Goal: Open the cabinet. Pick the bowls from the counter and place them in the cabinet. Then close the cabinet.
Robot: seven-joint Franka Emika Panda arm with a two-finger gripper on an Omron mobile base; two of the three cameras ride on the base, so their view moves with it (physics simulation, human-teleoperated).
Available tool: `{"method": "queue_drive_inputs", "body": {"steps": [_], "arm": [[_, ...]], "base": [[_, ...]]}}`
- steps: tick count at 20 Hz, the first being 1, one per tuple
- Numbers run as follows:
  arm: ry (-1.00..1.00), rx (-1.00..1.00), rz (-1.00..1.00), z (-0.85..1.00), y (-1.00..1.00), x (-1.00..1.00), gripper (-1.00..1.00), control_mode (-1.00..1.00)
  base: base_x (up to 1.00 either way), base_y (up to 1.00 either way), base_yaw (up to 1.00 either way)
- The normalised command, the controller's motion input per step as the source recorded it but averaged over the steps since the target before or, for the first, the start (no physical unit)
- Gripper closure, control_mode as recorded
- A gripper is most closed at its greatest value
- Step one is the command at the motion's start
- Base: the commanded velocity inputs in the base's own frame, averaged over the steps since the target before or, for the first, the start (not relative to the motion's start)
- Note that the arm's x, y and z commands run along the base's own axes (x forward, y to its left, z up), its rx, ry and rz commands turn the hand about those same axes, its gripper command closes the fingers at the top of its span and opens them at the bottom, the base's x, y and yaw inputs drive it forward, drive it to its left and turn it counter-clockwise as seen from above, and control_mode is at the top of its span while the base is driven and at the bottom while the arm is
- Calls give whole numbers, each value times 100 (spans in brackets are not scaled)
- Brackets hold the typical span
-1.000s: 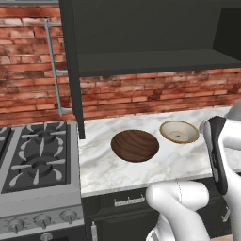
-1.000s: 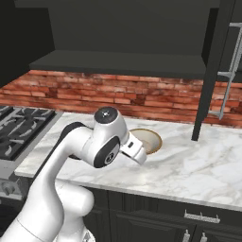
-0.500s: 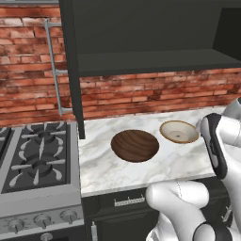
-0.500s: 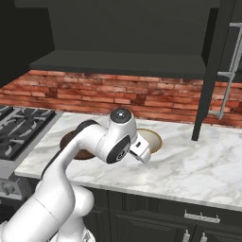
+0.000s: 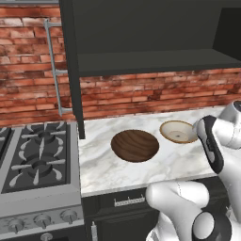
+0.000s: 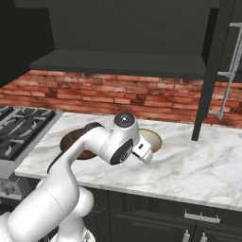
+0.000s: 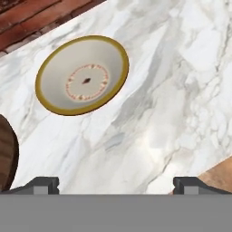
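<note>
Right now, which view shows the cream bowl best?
The hand view: the cream bowl sits whole, rim and centre pattern clear. Left base view has it partly behind the arm; right base view shows a sliver.

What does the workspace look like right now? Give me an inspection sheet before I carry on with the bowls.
Surface: marble counter, bare apart from the two bowls.
Job's things: dark wood-grain bowl and cream bowl both on the counter, apart; cabinet open, shelf bare, door swung out.
Clutter: nothing seen.
Grippers: gripper open, above the counter near the cream bowl, holding nothing.
Cables: nothing seen.
Surroundings: gas stovetop at the left, brick wall behind, dark drawers below.
</note>
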Motion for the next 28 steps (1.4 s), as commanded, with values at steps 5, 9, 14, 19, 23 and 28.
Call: {"method": "queue_drive_inputs", "body": {"steps": [5, 9, 14, 19, 23, 28], "arm": [[0, 9, 0, -12, -30, 0, -100, -100], [0, 15, 0, -4, -36, 0, -100, -100], [0, 11, 0, 0, -29, 0, -100, -100], [0, 10, 0, 0, -22, 11, -100, -100], [0, 6, 0, -3, -4, 18, -100, -100], [0, 4, -2, -4, 0, 20, -100, -100]], "base": [[0, 0, 0], [0, 0, 0], [0, 0, 0], [0, 0, 0], [0, 0, 0], [0, 0, 0]]}}
